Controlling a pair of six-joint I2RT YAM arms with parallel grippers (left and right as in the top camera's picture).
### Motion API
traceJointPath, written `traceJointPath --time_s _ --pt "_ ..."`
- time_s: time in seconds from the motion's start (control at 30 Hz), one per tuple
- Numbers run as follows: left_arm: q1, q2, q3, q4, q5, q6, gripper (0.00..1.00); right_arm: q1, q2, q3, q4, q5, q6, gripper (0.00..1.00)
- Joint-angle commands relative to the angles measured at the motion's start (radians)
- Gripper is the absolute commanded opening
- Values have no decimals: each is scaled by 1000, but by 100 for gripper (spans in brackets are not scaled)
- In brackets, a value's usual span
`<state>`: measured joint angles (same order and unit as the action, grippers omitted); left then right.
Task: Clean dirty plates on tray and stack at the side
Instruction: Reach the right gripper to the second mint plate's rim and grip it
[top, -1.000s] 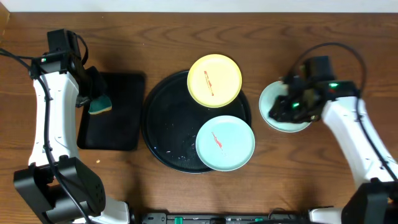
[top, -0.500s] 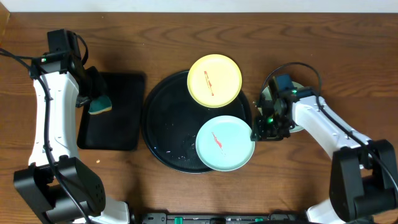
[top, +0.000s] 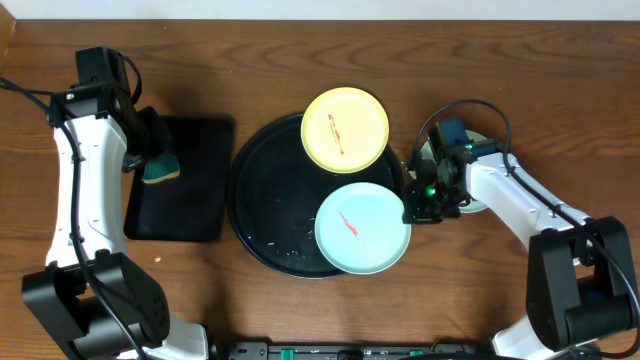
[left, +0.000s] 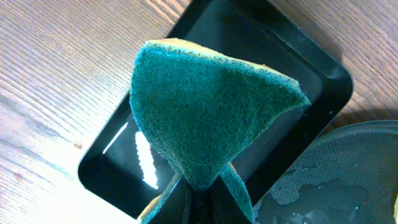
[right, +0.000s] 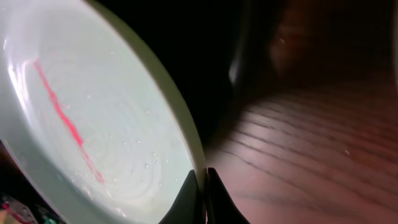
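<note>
Left fingers (left: 199, 198) clamp the green sponge (left: 211, 118) above the rectangular tray (top: 190, 205). On the round tray (top: 265, 190), the yellow plate (top: 345, 130) sits at 1 o'clock and the mint plate (top: 362, 230) at 5. Right fingers (right: 202, 193) pinch its 3 o'clock rim. A second mint plate (top: 427, 157) lies on the worktop (top: 560, 90), at the tray's 3 o'clock.

Red-streaked yellow plate (top: 345, 129), red-streaked mint plate (top: 362, 229), black tray (top: 265, 200), green sponge (left: 205, 118), brown wood-grain table (top: 300, 60)

Rear plate (top: 345, 128), front plate (top: 361, 229) on tray (top: 265, 200); third plate (top: 478, 206) right of it.

The right arm (top: 500, 195) hides most of the mint plate (top: 426, 152) beside the tray (top: 262, 200), leaving only slivers of rim.
</note>
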<state>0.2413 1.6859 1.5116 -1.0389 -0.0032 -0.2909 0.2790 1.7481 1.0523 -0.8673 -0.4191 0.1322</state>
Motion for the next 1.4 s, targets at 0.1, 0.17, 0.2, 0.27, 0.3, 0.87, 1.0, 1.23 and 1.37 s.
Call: traceJointPath --time_s 0.1,0.17,0.2,0.27,0.3,0.87,1.0,1.23,1.37 --pt "4 -13 5 3 -3 17 7 125 4 66 101 -56 169 1" --pt "2 -16 5 3 6 17 8 168 4 66 164 -40 270 1" --pt "2 -18 5 3 16 17 7 189 5 65 192 -20 331 1" --pt "0 -18 5 0 21 16 7 243 5 65 259 51 455 1" --pt "0 -18 5 -2 21 16 7 270 5 65 290 84 497 1" --pt "-2 -18 4 -4 21 17 7 412 55 68 366 237 524 6" --pt "-2 -18 4 -3 21 18 8 369 71 121 332 170 350 16" --pt "-2 -18 4 -4 21 25 7 343 215 279 166 108 175 24" --pt "-2 -18 4 -5 21 25 7 341 274 315 164 71 126 25"
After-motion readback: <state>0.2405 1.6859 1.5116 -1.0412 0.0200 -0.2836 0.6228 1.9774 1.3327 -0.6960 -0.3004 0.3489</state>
